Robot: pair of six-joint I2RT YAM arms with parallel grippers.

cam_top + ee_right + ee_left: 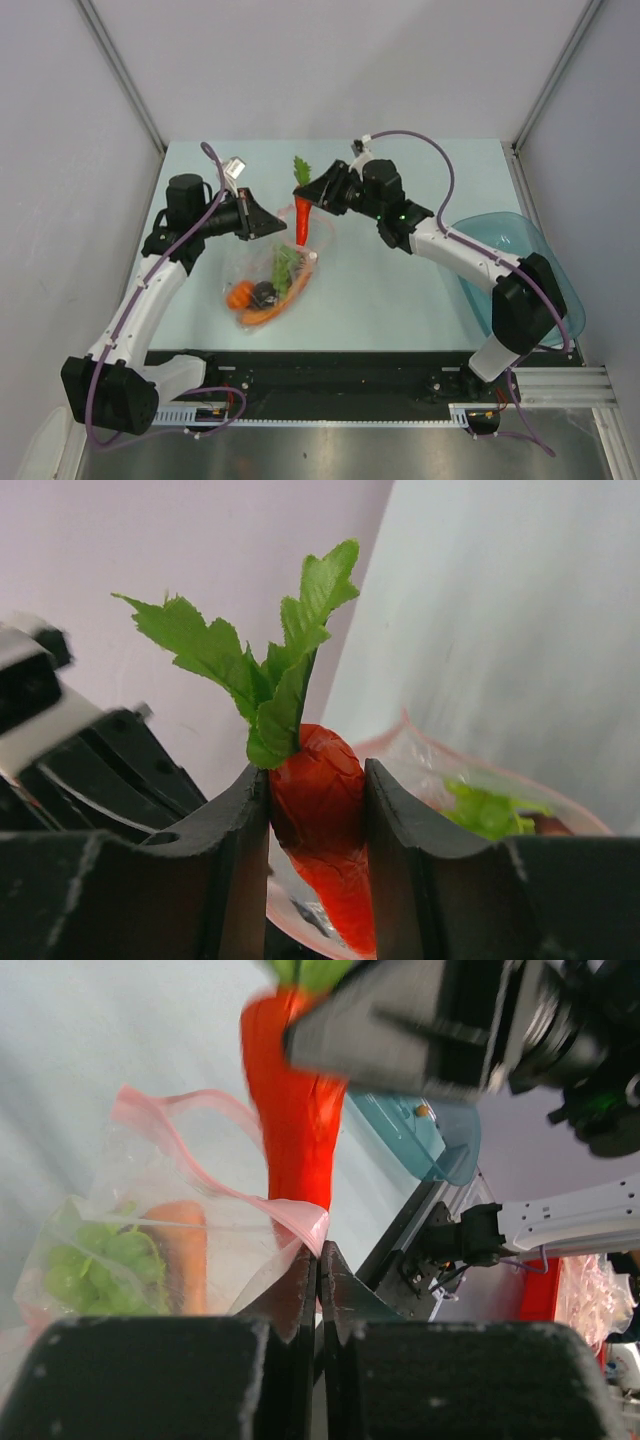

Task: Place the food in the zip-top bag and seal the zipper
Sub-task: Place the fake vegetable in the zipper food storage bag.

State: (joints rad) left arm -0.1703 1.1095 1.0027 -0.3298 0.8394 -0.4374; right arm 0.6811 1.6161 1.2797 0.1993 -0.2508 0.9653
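On the left side of the pale desk (pixel 410 300), the left tool (pixel 281 224) is closed tight, its two dark fingers pinching the mouth edge of the zip-top bag (pixel 316 252) right at the pink-red zipper (pixel 190 1155), so the mouth is held up and gaping. The bag lies crumpled on the desk between the arms. Through the clear plastic I can see a green grape bunch (pixel 285 265), an orange-red round fruit (pixel 240 294), a dark ball (pixel 265 292) and a long orange carrot-like thing at the near end. Just beside the left tool, the right tool (pixel 304 196) grips the carrot (pixel 302 222) by its thick top, leaves up and tip down, with the tip reaching into the bag's open mouth. Far right, a teal bowl (pixel 520 245) sits at the desk's edge, well apart from the bag.
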